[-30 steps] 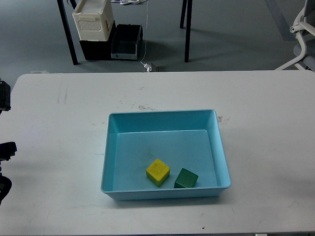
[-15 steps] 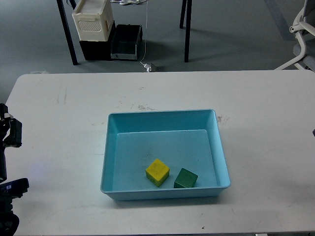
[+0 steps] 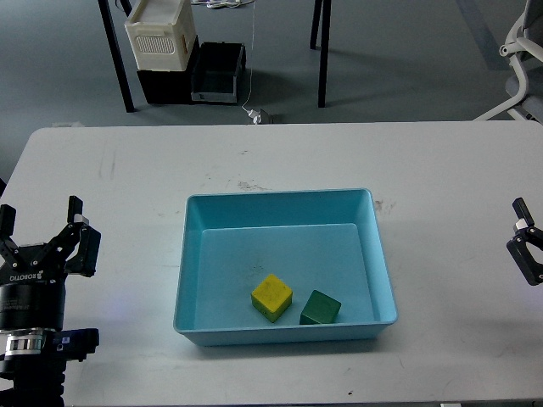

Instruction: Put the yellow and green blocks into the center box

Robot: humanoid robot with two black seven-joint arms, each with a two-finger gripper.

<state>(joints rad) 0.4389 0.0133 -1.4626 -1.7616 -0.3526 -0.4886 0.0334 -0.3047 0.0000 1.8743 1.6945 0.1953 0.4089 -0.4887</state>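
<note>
**Both blocks seated in box; grippers clear at table edges**

The yellow block [image 3: 272,296] and green block [image 3: 320,307] are seen resting on the floor of the light blue box [image 3: 192,254], near its front wall. The two blocks sit just beside each other, yellow to the left. Both are roughly cubic, so no long axis can be assigned; each is turned so that a corner points toward the front wall rather than a flat face. The box is set with its long axis running left to right across the white table [image 3: 450,170].

The left gripper [image 3: 41,246] is held well to the left of the box, fingers spread apart and empty. The blocks lie far to its right. The right gripper [image 3: 528,251] is only partly in view at the right edge; its fingers appear parted with nothing between them.

Beyond the table, a white crate [image 3: 159,32] is noted on the floor.
</note>
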